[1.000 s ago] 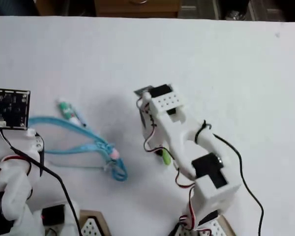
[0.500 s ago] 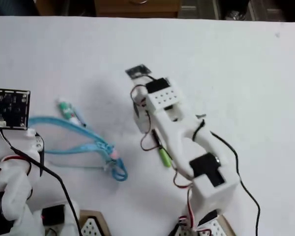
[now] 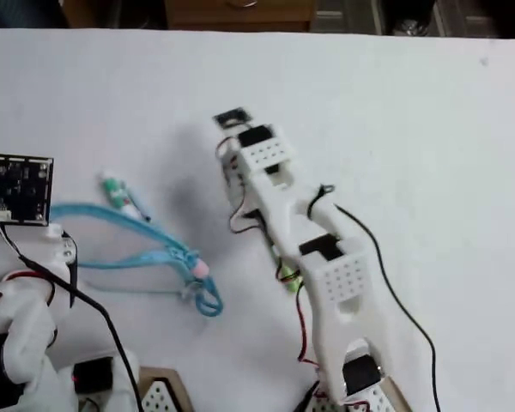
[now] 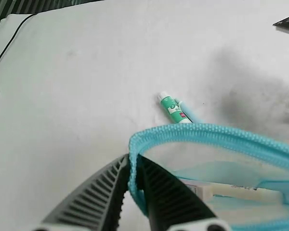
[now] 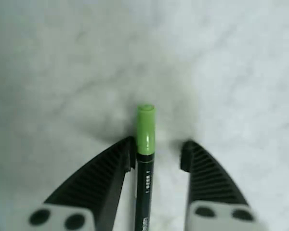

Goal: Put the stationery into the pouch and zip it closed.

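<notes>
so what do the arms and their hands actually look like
Both arms are blocky white plastic: the right arm shows perforated panels, black motors, and red and black cables; the left arm carries a black circuit board. The left hand and right hand have dark grey ribbed fingers.

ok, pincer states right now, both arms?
Left pincer: shut on the blue pouch, pinching its rim.
Right pincer: open, straddling the green-capped pen, not clamped on it.

Clear blue-edged pouch lies open, green tube just beside it, green-capped pen farther off.
</notes>
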### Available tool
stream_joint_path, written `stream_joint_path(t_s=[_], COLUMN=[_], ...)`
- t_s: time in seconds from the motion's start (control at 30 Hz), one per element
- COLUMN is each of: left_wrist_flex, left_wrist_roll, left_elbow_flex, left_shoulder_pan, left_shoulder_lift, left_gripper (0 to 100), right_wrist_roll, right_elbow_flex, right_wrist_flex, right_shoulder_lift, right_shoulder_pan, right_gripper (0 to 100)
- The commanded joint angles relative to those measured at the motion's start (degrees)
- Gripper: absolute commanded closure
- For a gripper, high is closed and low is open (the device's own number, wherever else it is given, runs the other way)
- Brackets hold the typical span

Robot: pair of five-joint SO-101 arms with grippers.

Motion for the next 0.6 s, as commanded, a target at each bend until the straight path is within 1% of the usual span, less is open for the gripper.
stream_joint_path(t_s=[0.0,0.1,0.3,0.47,0.57], left_wrist_flex=[2.8,2.8,2.8,2.8,2.8], left_wrist_roll=[0.5,0.5,0.5,0.5,0.5], left_elbow_flex=[4.7,4.7,4.7,4.7,4.7], left_shoulder_pan=[0.0,0.0,0.0,0.0,0.0], left_shoulder_lift=[0.5,0.5,0.5,0.5,0.5], left_gripper=[98,98,98,98,98], right_wrist_roll=[0.0,-0.1,-0.4,-1.1,-6.4], right_elbow_flex=[-3.8,-7.5,-21.6,-29.2,-31.4], right_wrist_flex=[3.3,7.5,18.7,19.1,19.0], right_shoulder_lift=[1.4,1.4,1.3,-6.8,-15.9], right_shoulder_pan=[-0.4,0.3,3.5,5.5,5.0], right_gripper=[94.7,98.6,98.1,98.1,98.1])
